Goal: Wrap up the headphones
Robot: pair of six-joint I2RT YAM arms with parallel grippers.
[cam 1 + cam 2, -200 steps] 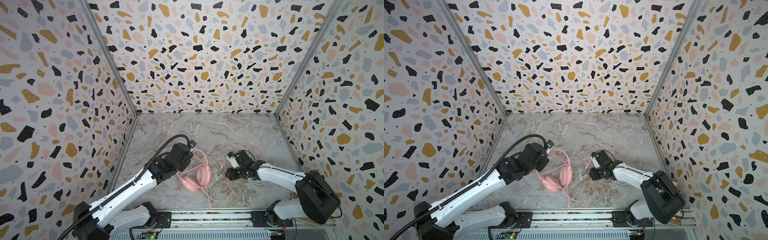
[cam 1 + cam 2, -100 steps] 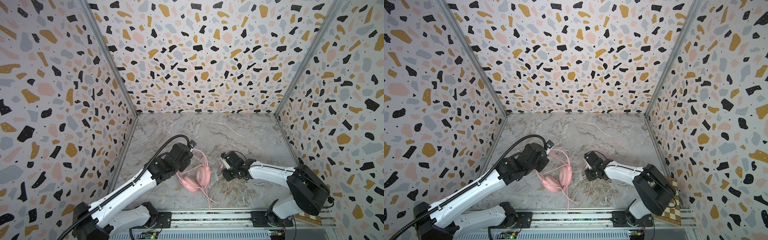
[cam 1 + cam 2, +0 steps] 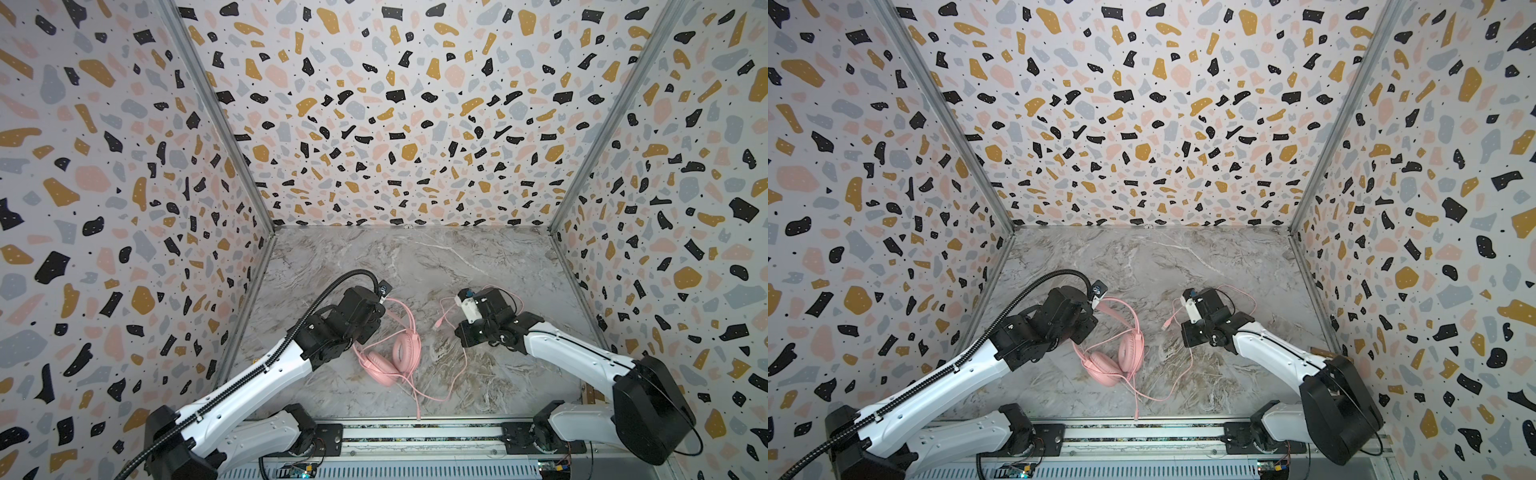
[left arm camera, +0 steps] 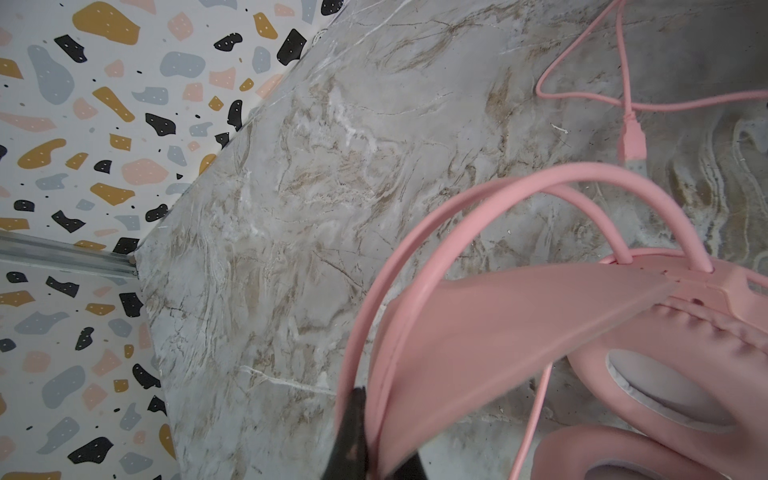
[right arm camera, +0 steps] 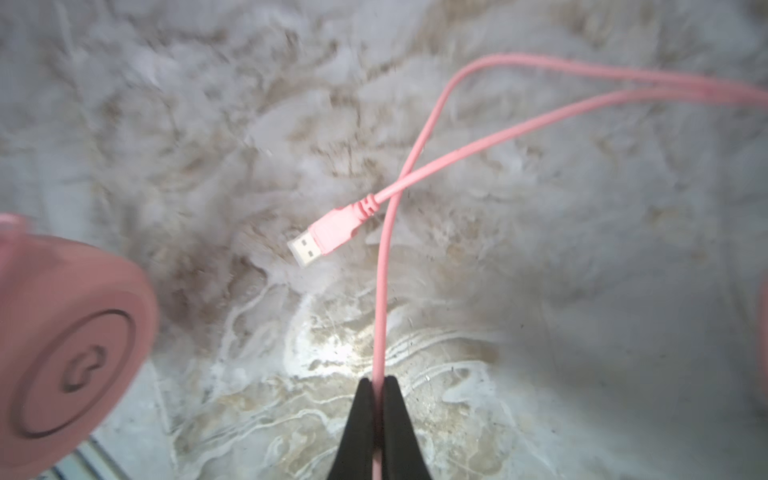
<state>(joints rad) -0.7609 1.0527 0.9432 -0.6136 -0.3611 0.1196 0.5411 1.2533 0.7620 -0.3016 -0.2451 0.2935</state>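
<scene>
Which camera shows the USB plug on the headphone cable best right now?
The right wrist view: the plug lies close and unobstructed, metal end showing. The left wrist view shows it farther off, just beyond the headband. In both top views it is only a tiny pink speck.

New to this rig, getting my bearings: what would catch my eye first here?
Pink headphones lie front and centre on the marble table. The left claw is shut on their headband; the right claw pinches their pink cable near its USB plug.
</scene>
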